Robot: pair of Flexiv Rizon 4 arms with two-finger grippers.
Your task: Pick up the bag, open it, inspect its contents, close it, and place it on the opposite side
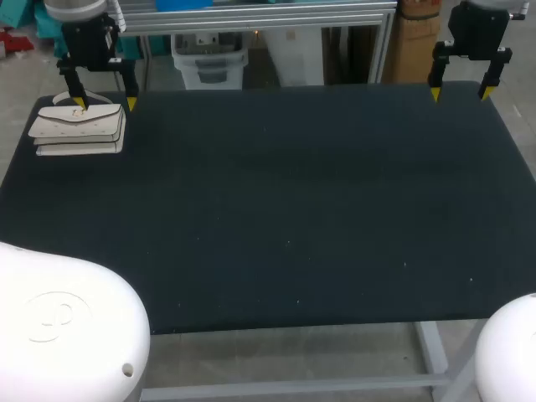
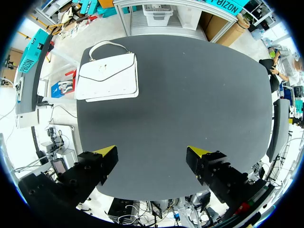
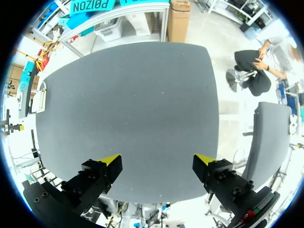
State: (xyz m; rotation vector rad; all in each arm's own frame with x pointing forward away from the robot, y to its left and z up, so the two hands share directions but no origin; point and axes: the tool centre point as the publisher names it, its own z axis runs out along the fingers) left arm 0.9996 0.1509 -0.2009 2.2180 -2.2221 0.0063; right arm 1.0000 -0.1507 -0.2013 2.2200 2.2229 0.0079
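The white flap-front handbag (image 1: 77,130) lies at the far-left corner of the black table (image 1: 285,209), with the left gripper (image 1: 105,104) spread above it. The right gripper (image 1: 459,93), also spread, is over the far-right corner.

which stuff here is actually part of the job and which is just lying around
Part of the job:
white flap handbag with a carry handle, at the table's far left corner
left gripper, open
right gripper, open

Just there:
black tabletop, only the surface underneath
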